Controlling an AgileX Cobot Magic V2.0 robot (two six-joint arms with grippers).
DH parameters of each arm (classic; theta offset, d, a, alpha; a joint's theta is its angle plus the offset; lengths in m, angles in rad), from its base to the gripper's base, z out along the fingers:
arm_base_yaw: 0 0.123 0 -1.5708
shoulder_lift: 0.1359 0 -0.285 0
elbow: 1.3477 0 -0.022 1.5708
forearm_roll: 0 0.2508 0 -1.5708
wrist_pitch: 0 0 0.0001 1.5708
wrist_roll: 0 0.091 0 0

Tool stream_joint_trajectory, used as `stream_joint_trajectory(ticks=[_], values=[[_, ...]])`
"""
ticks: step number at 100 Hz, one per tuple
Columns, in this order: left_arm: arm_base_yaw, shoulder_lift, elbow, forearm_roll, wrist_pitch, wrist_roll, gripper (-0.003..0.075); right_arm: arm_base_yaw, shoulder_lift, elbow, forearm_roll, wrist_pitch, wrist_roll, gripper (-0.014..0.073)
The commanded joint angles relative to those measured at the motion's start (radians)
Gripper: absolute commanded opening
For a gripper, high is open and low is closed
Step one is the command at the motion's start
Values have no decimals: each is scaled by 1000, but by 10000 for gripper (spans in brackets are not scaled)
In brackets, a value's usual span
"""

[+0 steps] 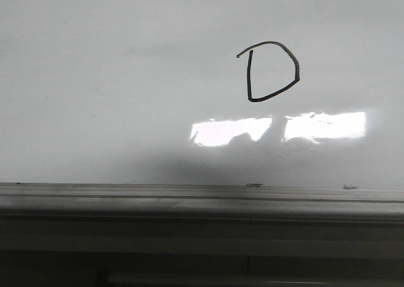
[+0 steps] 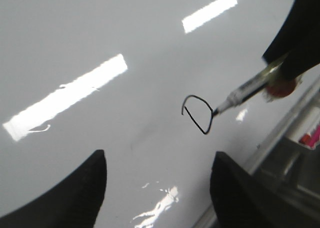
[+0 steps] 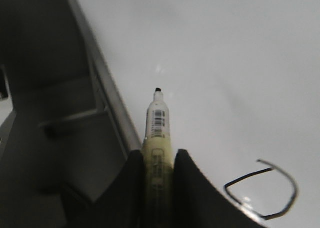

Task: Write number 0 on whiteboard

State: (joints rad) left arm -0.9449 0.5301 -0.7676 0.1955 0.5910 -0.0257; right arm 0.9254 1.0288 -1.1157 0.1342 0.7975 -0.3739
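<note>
Bright rectangular glare streaks the glossy whiteboard [image 1: 95, 79] (soft focus throughout), with dim shadow below.

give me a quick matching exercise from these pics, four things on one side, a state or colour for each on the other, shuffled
Things:
1. number 0
2. marker
3. left gripper
4. whiteboard

States:
A. open, holding nothing
B. glossy white with bright glare patches
C. thin black D-shaped outline
D. clamped between the right gripper fingers, tip pointing out

Pairs: 1-C, 2-D, 3-A, 4-B
</note>
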Motion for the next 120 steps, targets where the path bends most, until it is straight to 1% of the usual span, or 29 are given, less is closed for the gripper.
stream_joint_trajectory(ticks=[1, 9, 17, 21, 42, 54, 65, 71, 76, 83, 85, 90, 95, 100, 101, 102, 112, 116, 120], values=[[-56, 65, -95, -86, 75, 162, 440, 60, 37, -31, 2, -36, -10, -47], [-117, 121, -132, -158, 194, 272, 382, 121, 66, -32, 4, -65, -15, -48], [-173, 176, -154, -165, 269, 282, 335, 181, 95, -51, 4, -70, -21, -47], [-191, 195, -158, -163, 282, 282, 326, 206, 105, -60, 4, -68, -21, -48], [-251, 277, -165, -166, 282, 282, 323, 283, 128, -123, 4, -88, -21, -47], [-253, 291, -165, -170, 272, 282, 323, 292, 128, -131, 4, -81, -21, -48], [-253, 298, -165, -174, 222, 282, 321, 292, 128, -131, 6, -63, -21, -48], [-253, 298, -165, -174, 202, 282, 306, 295, 128, -131, 10, -63, -21, -48], [-253, 300, -165, -174, 192, 282, 279, 302, 128, -131, 10, -63, -21, -47], [-253, 309, -165, -174, 190, 282, 211, 311, 128, -131, 10, -63, -21, -48], [-253, 309, -165, -174, 192, 282, 176, 312, 128, -131, 10, -63, -21, -48], [-253, 313, -165, -174, 194, 282, 119, 312, 128, -131, 10, -63, -21, -47], [-253, 317, -165, -174, 196, 282, 38, 312, 128, -131, 10, -63, -21, -48], [-253, 319, -165, -174, 196, 282, -20, 312, 128, -131, 10, -67, -21, -47], [-253, 322, -165, -174, 196, 282, -18, 312, 128, -131, 10, -67, -21, -47], [-253, 322, -165, -174, 196, 282, -18, 212, 128, -131, 10, -71, -21, -47], [-253, 326, -165, -174, 190, 282, -20, 210, 128, -131, 8, -79, -21, -38], [-251, 326, -165, -174, 188, 267, -20, 208, 125, -131, -5, -79, -21, -9], [-248, 326, -165, -165, 176, 237, -20, 208, 124, -131, -30, -79, -19, 52]])
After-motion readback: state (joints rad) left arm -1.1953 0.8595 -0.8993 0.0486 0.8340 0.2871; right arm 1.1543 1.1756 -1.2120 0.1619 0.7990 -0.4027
